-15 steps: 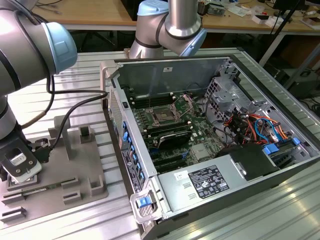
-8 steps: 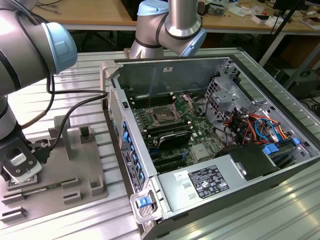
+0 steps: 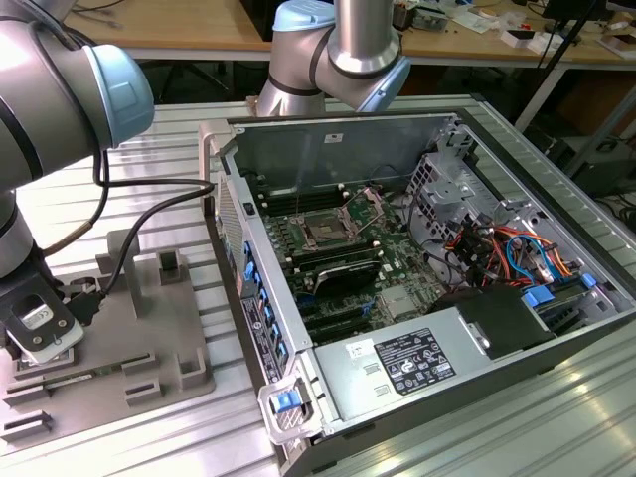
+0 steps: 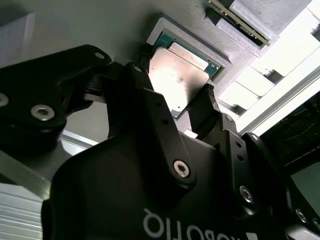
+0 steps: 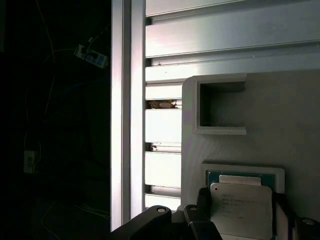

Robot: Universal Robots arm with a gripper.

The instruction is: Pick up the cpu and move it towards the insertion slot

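Straddling with black angular tool (image 4: pixel 175 79) a flat square silvery-metal cpu (image 4: pixel 181 69) seated in matte grey moulded holder (image 5: pixel 225 125); clamped or loose, cannot tell.

Case walls (image 3: pixel 328 154) ring the insertion slot (image 3: pixel 326 231); top open.

Ribbed metal table (image 3: pixel 556 397), wooden desks (image 3: pixel 199 30) behind

silver arm (image 3: pixel 363 30) with pale blue joint caps (image 3: pixel 124 89), black screw-studded jaws.
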